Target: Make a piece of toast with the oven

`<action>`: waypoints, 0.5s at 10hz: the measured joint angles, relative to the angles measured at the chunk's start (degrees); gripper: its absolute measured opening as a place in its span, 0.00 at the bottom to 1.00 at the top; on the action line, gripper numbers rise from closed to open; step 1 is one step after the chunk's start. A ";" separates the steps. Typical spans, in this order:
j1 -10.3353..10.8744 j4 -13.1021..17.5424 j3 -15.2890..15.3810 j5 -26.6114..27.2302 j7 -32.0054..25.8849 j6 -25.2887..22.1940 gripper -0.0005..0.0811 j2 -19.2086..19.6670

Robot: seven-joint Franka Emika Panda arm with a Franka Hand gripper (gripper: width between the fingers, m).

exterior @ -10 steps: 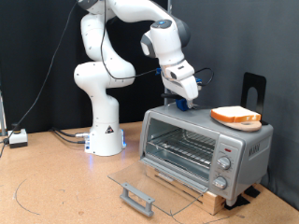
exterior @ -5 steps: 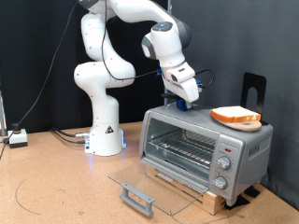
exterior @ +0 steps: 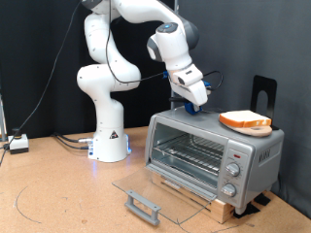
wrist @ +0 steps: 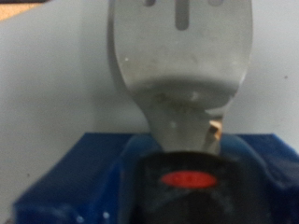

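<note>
End effector (exterior: 191,109): one, on the single arm, low over the top of the oven (exterior: 209,150) at the roof's end toward the exterior view's left. Its dark blue fingers hold a spatula by its black handle at the roof; the wrist view, blurred and very close, shows a blue mass (wrist: 149,182) with a dark part bearing a red mark. The fingers are partly open, gripping the handle.

Piece of toast (exterior: 245,120): one, lying flat on a round wooden plate (exterior: 256,131) at the roof's opposite end. From the end effector it lies toward the exterior view's right, near but apart, at about the same height. Its longer side runs roughly along the roof.

Oven: one, raised on a wooden base (exterior: 199,195) at the bench (exterior: 58,194) edge toward the exterior view's right. Glass door (exterior: 160,191) dropped fully open, wire rack (exterior: 190,153) bare, two knobs (exterior: 233,176) on the front panel. Judgement: bread not yet loaded.

Other: one dark upright stand (exterior: 264,95) behind the oven.
</note>
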 joint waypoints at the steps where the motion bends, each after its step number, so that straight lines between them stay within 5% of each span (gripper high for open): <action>1: 0.01 0.20 -1.13 0.23 -0.61 -0.74 0.50 -0.58; 5: -0.22 1.58 -8.67 -0.43 -1.75 -7.70 0.50 -6.14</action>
